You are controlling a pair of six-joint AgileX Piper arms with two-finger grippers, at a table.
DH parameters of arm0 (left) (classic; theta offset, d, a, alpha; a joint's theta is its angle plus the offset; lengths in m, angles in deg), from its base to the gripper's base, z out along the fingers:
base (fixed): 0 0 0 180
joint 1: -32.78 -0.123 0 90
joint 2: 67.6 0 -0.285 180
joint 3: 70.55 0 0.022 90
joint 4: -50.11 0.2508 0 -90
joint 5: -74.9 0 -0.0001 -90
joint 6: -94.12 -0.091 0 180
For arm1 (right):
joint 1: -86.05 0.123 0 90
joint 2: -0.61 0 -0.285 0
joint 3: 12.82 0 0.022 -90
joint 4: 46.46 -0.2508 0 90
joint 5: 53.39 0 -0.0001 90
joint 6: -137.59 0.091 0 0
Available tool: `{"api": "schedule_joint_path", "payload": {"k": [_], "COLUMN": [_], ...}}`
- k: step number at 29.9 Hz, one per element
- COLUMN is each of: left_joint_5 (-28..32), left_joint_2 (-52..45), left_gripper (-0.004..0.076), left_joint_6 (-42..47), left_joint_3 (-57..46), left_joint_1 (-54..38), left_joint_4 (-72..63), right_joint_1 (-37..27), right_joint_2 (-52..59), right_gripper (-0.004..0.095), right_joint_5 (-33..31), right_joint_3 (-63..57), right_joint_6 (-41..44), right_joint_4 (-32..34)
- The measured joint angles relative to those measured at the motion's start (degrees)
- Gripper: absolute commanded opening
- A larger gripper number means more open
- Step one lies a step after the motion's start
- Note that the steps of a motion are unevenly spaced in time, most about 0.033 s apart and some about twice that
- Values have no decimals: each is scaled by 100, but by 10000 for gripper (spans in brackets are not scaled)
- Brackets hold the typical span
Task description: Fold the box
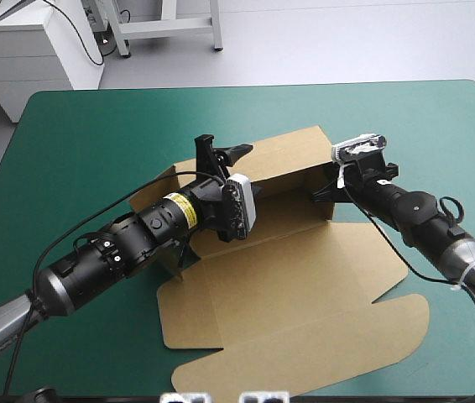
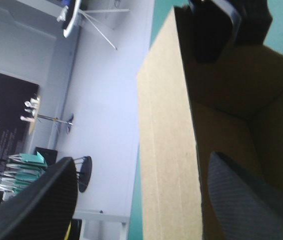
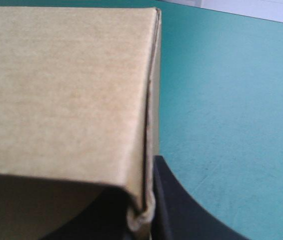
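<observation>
The brown box [image 1: 288,277] lies mid-table with its back and side walls raised and its lid flat toward the front edge. My left gripper [image 1: 225,153] stands open astride the far wall [image 2: 169,150], one black finger [image 2: 41,200] outside it and the other finger [image 2: 251,200] inside the box. My right gripper [image 1: 326,189] is at the box's right end wall [image 3: 66,90], shut on the board near its corner. One of its fingers [image 3: 191,210] shows beside the board's edge; the other is mostly hidden behind the board. The right gripper [image 2: 226,25] also shows at the far end of the box in the left wrist view.
Bare teal-green cover [image 1: 86,134] surrounds the box on all sides. The flat lid's tongue [image 1: 305,361] reaches close to the table's front edge. A black cable [image 1: 112,214] arcs over the table beside the left arm.
</observation>
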Motion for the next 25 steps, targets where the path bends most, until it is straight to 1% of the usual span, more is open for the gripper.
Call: {"api": "schedule_joint_path", "payload": {"k": [1, 3, 6, 7, 8, 9, 13, 16, 17, 18, 21, 25], "left_joint_5": [54, 98, 44, -4, -48, -92, -292, -853, -1192, -1406, -2004, -2447], "left_joint_2": [-45, -125, -191, -209, -245, -274, -455, -535, -535, -535, -535, -555], "left_gripper": [510, 437, 174, 36, -4, 15, 17, 17, 17, 17, 17, 17], "left_joint_6": [0, 0, 0, 9, 47, 105, 335, 472, 512, 538, 557, 423], "left_joint_3": [0, 0, 0, 0, 0, 0, 12, 170, 279, 354, 606, 982], "left_joint_1": [13, 26, 31, 31, 31, 31, 31, -44, -136, -230, -772, -1718], "left_joint_4": [0, 0, -16, -36, -58, -78, -252, -345, -443, -544, -1084, -2223], "right_joint_1": [0, 0, 0, 0, 0, 0, -18, -66, -85, -98, -99, -99], "right_joint_2": [0, 0, 0, 0, 0, 0, 0, 0, 0, 0, 0, 0], "right_gripper": [-18, -18, -18, -18, -18, -18, -18, -18, -18, -18, -18, -18], "right_joint_5": [84, 189, 211, 216, 254, 282, 407, 421, 427, 427, 427, 421], "right_joint_3": [0, 0, 0, 0, 0, 0, -6, -6, -6, -6, -6, -6], "right_joint_6": [6, 19, 19, 19, 19, 19, 19, 19, 19, 19, 19, 19], "right_joint_4": [0, -21, -34, -34, -34, -34, -41, -46, -53, -53, -57, -57]}}
